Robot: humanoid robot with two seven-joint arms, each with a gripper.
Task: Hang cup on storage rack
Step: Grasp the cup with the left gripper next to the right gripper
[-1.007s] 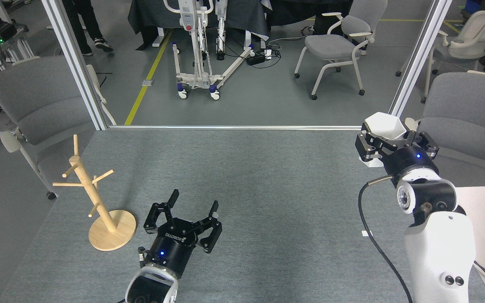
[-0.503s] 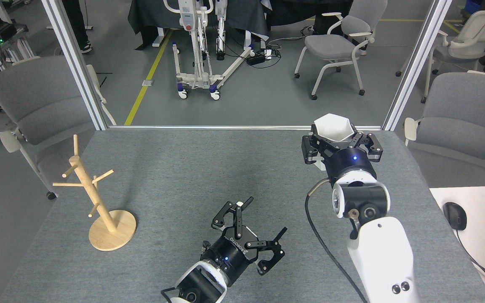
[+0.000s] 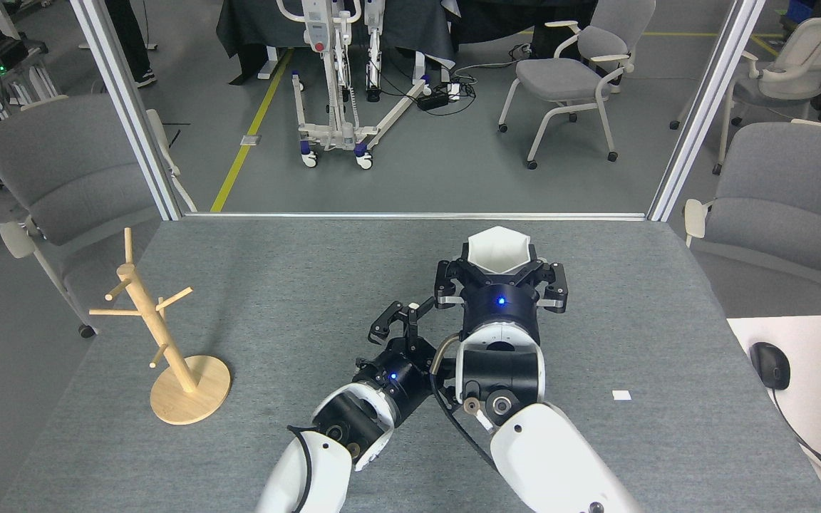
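Over mid-table, my right gripper (image 3: 499, 276) now pinches the white faceted cup (image 3: 498, 250), swung leftward from the far right edge. My left gripper (image 3: 410, 322) (jaws spread, empty) has closed in alongside; the mug tree (image 3: 161, 335) remains well apart.

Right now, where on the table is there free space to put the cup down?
Bare mat lies between the wooden rack and the left gripper, and right of the right gripper holding the cup. The middle is crowded by both arms.

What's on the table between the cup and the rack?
My left gripper: in the head view it sits over the grey table between the cup, held in the right pincer, and the rack.
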